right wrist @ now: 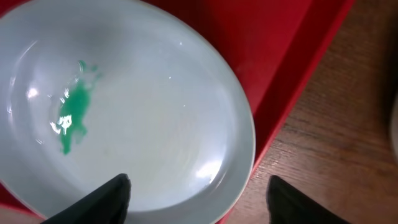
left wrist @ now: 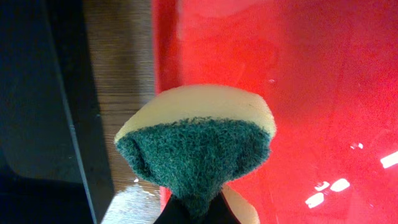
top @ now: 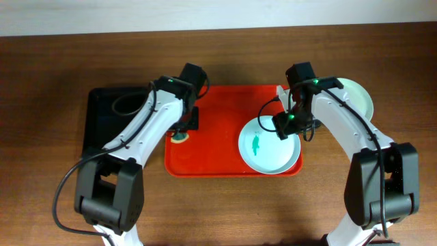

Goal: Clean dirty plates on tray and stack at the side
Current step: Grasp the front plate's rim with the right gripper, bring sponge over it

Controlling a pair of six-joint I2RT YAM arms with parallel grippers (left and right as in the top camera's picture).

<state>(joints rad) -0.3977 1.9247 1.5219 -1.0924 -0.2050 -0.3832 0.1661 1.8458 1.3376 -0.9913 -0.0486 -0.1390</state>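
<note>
A pale plate (top: 270,147) with a teal smear (top: 256,145) lies at the right end of the red tray (top: 218,147). My right gripper (top: 289,127) is open over the plate's right rim. In the right wrist view its fingers (right wrist: 199,202) straddle the rim of the plate (right wrist: 155,106), one over the plate and one over the table, and the smear (right wrist: 73,121) lies to the left. A mint green plate (top: 358,96) rests on the table right of the tray, partly hidden by my right arm. My left gripper (top: 181,130) is shut on a yellow-and-green sponge (left wrist: 196,146) over the tray's left edge (left wrist: 163,56).
A black tray (top: 109,116) lies left of the red tray, with a strip of wooden table (left wrist: 121,74) between them. The table's far edge meets a white wall (top: 218,14).
</note>
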